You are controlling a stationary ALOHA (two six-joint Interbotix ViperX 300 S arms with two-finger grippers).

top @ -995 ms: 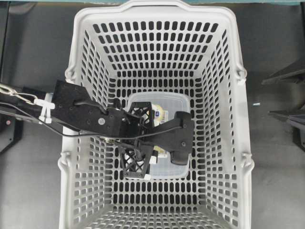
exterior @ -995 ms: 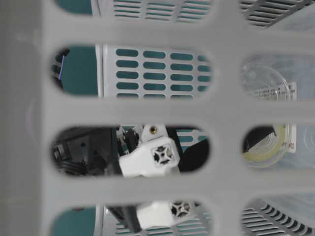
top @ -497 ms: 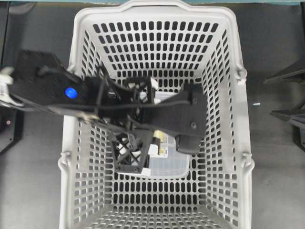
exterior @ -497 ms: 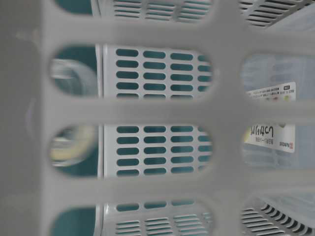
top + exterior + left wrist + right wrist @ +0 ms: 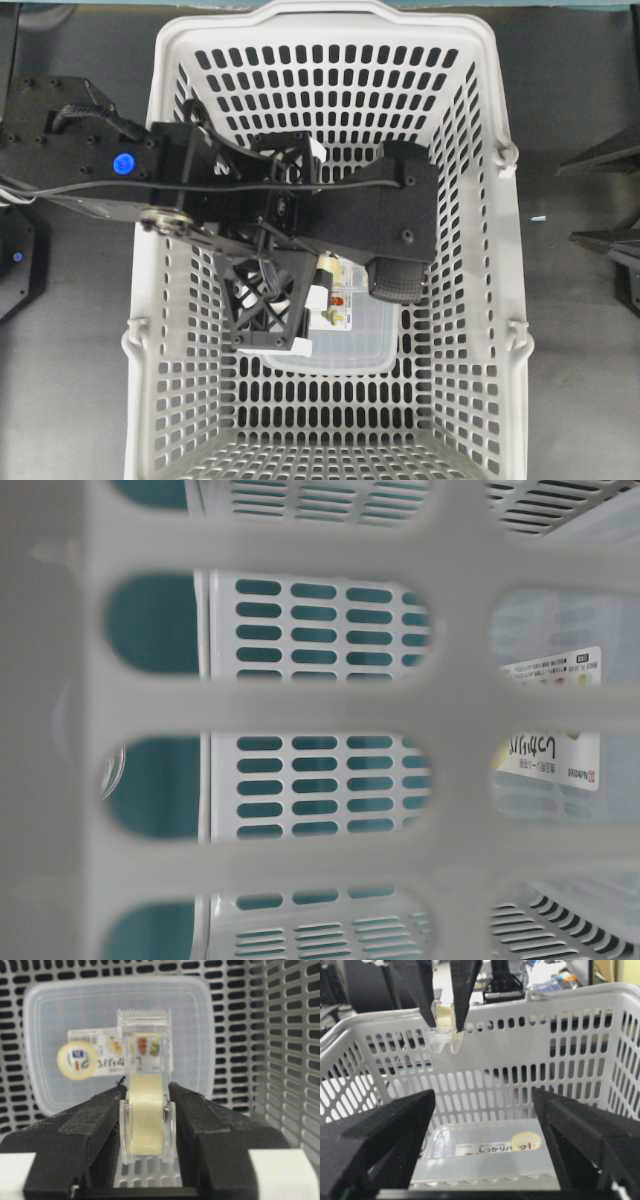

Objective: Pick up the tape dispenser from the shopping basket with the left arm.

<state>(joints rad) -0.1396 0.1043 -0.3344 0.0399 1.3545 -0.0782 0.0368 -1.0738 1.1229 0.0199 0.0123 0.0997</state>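
Observation:
My left gripper point(image 5: 146, 1115) is shut on the tape dispenser point(image 5: 145, 1110), a clear pack with a cream roll, and holds it upright, clear of the tub below. In the overhead view the dispenser point(image 5: 335, 293) peeks out under the black arm, inside the light-grey shopping basket point(image 5: 325, 15). The right wrist view shows the left fingers pinching the dispenser point(image 5: 442, 1027) at about rim height. My right gripper point(image 5: 484, 1105) is open and empty, facing into the basket point(image 5: 520, 1060).
A translucent rectangular tub point(image 5: 365, 335) with a white label lies on the basket floor, directly below the dispenser. It also shows in the left wrist view point(image 5: 60, 1025) and the right wrist view point(image 5: 490, 1160). Slotted basket walls point(image 5: 290, 1035) enclose the space.
My left gripper has risen from the tub with the dispenser held in it. It has left the table-level view. The tub stays in place.

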